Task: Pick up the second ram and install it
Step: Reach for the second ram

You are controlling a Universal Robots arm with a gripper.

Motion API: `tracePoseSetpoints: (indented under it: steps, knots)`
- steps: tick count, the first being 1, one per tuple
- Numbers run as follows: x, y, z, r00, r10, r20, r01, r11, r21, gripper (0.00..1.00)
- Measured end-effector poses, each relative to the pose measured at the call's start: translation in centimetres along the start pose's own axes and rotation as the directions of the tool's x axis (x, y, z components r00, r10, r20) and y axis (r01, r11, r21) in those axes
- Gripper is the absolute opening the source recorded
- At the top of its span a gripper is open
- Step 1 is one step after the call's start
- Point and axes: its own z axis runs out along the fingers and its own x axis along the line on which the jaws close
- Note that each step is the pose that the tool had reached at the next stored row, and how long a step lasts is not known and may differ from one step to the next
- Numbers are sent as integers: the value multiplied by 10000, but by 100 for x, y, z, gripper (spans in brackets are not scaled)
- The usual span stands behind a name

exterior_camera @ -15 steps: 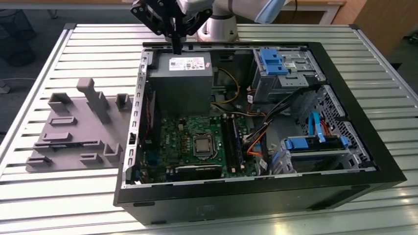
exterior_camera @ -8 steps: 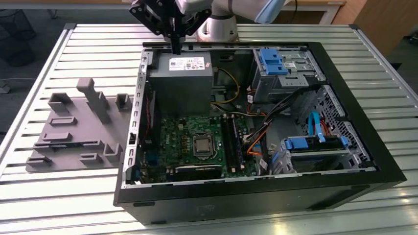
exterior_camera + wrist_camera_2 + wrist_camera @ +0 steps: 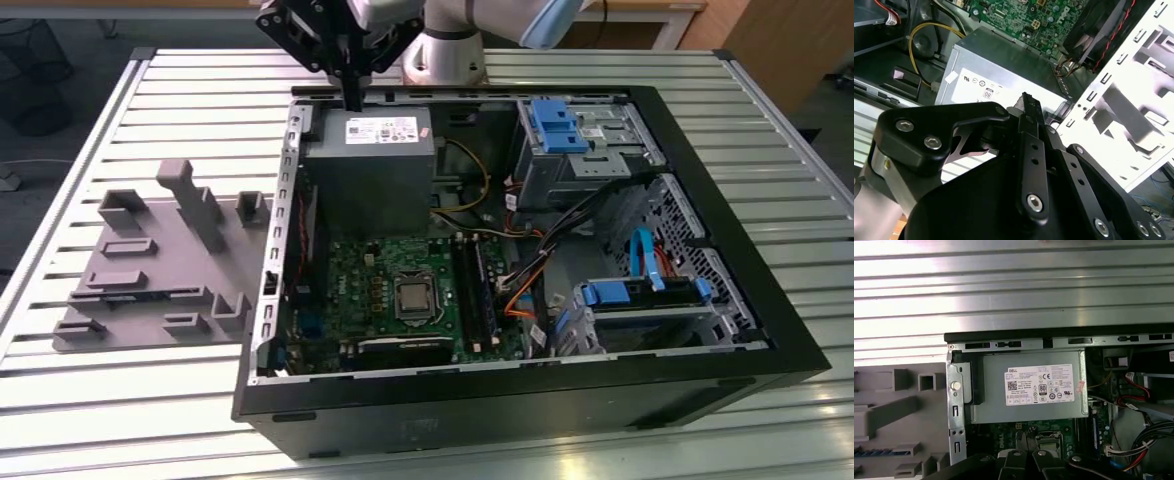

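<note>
My gripper (image 3: 354,102) hangs above the far edge of the open computer case (image 3: 747,330), over the grey power supply (image 3: 370,150). Its black fingers are pressed together and hold nothing, as both wrist views show (image 3: 1029,102) (image 3: 1028,452). A thin blue-green strip that looks like the second ram (image 3: 866,452) lies in a slot of the grey fixture (image 3: 889,412), well off to the side of the gripper. The green motherboard (image 3: 387,285) lies on the case floor, with long black ram slots (image 3: 474,290) beside the processor socket.
The grey fixture (image 3: 147,270), with its upright posts, stands on the slatted metal table (image 3: 160,80) at the exterior view's left of the case. Blue drive cages (image 3: 561,125), a bundle of cables (image 3: 534,270) and a fan (image 3: 1104,30) crowd the case interior.
</note>
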Motion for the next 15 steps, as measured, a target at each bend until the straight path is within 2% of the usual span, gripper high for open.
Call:
tracePoseSetpoints:
  steps: [15]
  knots:
    - [98,-8,1,10000,0,0,0,10000,0,11]
